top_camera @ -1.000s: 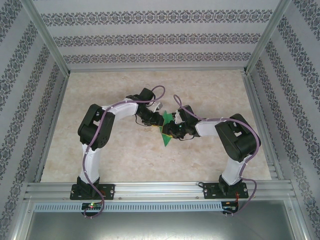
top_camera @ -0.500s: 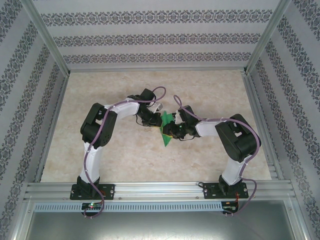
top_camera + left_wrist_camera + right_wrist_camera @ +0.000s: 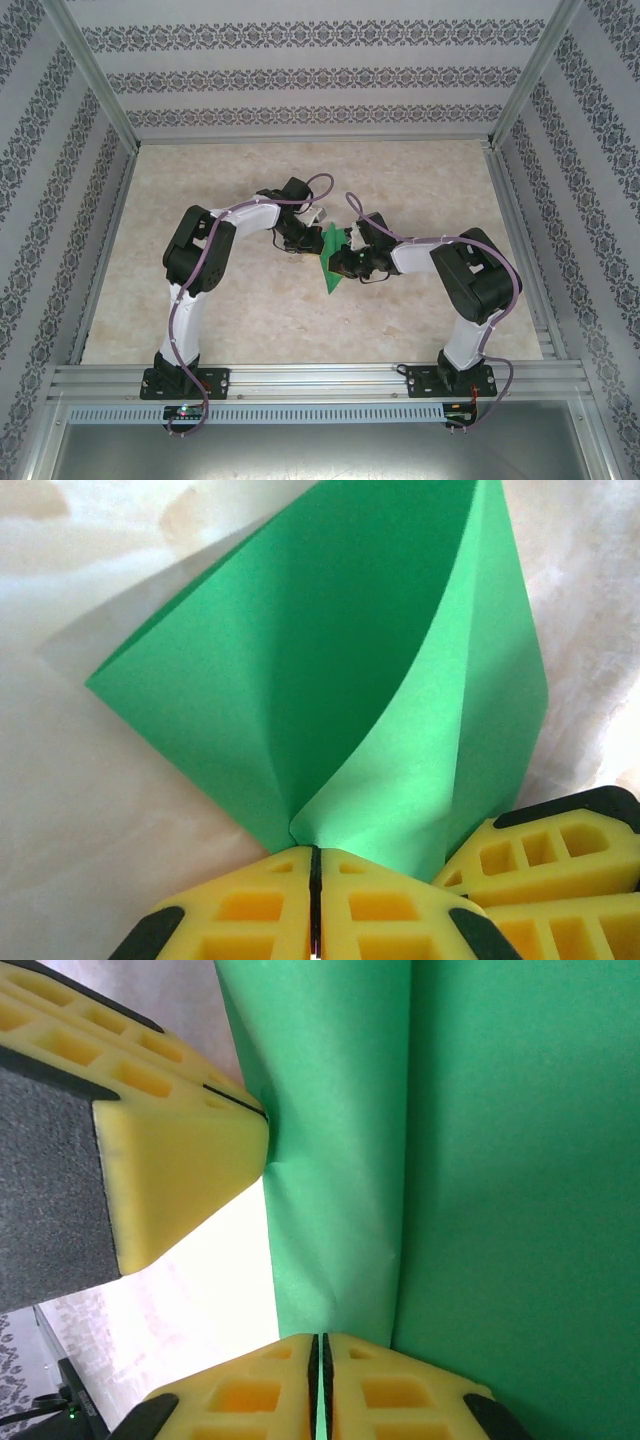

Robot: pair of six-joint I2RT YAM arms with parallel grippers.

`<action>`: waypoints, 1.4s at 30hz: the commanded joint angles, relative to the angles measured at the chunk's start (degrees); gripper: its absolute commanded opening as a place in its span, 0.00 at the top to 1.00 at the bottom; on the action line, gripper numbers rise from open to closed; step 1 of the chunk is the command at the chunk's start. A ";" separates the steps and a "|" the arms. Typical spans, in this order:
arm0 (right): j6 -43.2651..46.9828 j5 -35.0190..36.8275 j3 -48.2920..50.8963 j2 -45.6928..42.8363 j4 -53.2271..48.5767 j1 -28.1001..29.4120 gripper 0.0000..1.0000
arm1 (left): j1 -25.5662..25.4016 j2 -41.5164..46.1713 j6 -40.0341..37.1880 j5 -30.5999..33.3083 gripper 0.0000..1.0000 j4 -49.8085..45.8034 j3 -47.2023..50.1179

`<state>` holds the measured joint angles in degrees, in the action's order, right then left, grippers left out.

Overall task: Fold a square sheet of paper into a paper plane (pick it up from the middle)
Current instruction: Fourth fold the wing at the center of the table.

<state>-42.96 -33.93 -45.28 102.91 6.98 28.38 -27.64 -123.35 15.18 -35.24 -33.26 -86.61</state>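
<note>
The work area is a pale, marbled table [image 3: 250, 320] enclosed by walls with patterned wallpaper [image 3: 300, 75] and bordered at the near edge by an aluminium rail [image 3: 320, 378]. On the left of the top view, the left arm [image 3: 190, 262] is bent up from its base and reaches rightward toward the table centre, where the left gripper [image 3: 314, 243] is set against the left edge of the green sheet [image 3: 329, 275]. In the left wrist view, the left gripper [image 3: 315, 865] is seen with its yellow fingers pressed together on a lower point of the green sheet [image 3: 330, 680], which fans upward from the pinch in two creased panels, one flat and dark, the other curved and lighter. A shadow is cast by the sheet on the table behind it; whether any corner rests on the surface cannot be told. The fingers [image 3: 540, 850] of the right gripper are seen just to the right, also touching the sheet. In the top view the sheet lies between the two grippers, near the middle of the table, as a narrow shape pointing toward the near edge. The right gripper [image 3: 340, 262] meets it from the right, carried by the right arm [image 3: 470, 280]. In the right wrist view, the right gripper [image 3: 320, 1350] is closed on the edge of the green sheet [image 3: 480, 1160], with only a thin seam between its fingers, and the fingers [image 3: 170, 1150] of the left gripper touch the sheet at upper left.
</note>
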 commanded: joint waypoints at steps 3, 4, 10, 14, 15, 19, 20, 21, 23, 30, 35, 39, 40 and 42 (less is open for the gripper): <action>4.26 2.25 -0.89 1.41 -6.98 0.80 0.90 | 0.39 -1.76 -1.42 2.34 0.88 -2.51 -1.24; 4.34 2.51 -1.03 1.54 -7.23 0.93 0.90 | 0.39 -1.59 -1.25 2.06 0.88 -2.47 -1.30; 5.28 4.26 -1.91 2.36 -9.45 1.50 0.91 | 0.39 -0.50 0.22 -0.29 0.88 -1.67 -2.07; 5.51 5.07 -2.36 3.03 -10.36 1.58 0.92 | 0.35 1.04 1.16 -1.36 0.88 -0.79 -2.00; 5.65 5.27 -2.57 3.25 -10.66 1.72 0.92 | 0.39 1.47 1.47 -1.56 0.88 -0.67 -2.11; 6.04 6.01 -3.02 3.78 -11.47 2.03 0.93 | 0.38 3.63 2.20 -1.59 0.88 -0.58 -2.29; 6.00 6.14 -3.02 3.85 -11.47 2.06 0.93 | 0.39 4.13 2.36 -1.56 0.88 -0.66 -2.18; 6.04 6.16 -3.02 3.87 -11.47 2.03 0.93 | 0.38 4.78 2.51 -1.49 0.88 -0.67 -2.04; 6.13 6.23 -3.06 4.13 -11.51 2.03 0.93 | 0.30 5.97 2.90 -1.58 0.88 -0.28 -1.21; 5.98 6.13 -2.81 4.32 -11.04 2.12 0.94 | -0.69 8.81 4.97 -2.75 0.90 2.86 3.72; 5.91 5.56 -2.66 4.43 -10.61 2.13 0.94 | -1.69 8.83 6.69 -3.71 0.92 6.27 7.34; 6.04 5.74 -2.54 4.05 -10.77 2.03 0.95 | -2.04 8.41 7.25 -4.22 0.92 8.29 9.38; 5.99 5.75 -2.51 4.05 -10.84 2.03 0.95 | -2.11 8.15 7.30 -4.43 0.92 8.68 9.60; 6.10 5.69 -2.53 3.96 -10.96 2.07 0.95 | -2.16 7.56 7.58 -4.90 0.92 9.44 9.86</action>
<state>-38.54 -31.86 -49.23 104.09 0.45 29.52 -29.28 -115.35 21.52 -38.61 -27.27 -77.28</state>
